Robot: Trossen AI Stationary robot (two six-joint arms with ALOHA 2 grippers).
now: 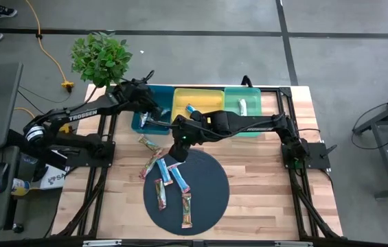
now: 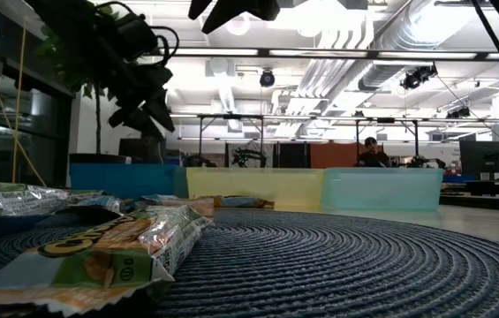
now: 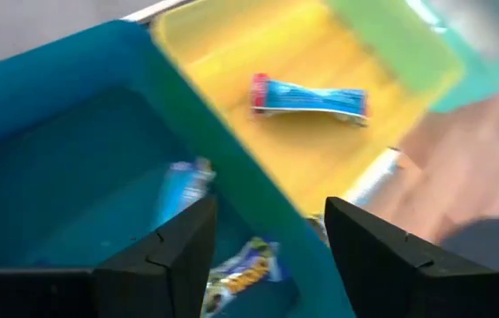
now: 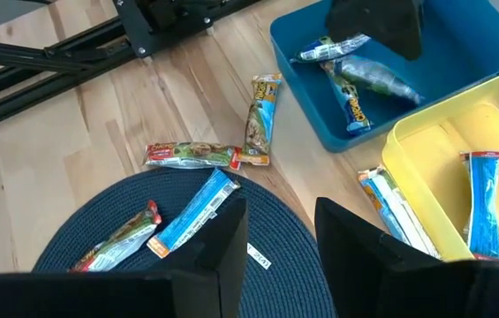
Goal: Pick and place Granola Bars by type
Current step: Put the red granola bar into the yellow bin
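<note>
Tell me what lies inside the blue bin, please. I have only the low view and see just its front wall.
Observer: The blue bin holds a few granola bars with blue on their wrappers, lying in a loose heap.
Operator: Where is the left end effector?
Observer: The left end effector hangs over the blue bin, fingers apart with nothing between them.
Operator: And the yellow bin?
Observer: The yellow bin holds one blue bar with red ends.
</note>
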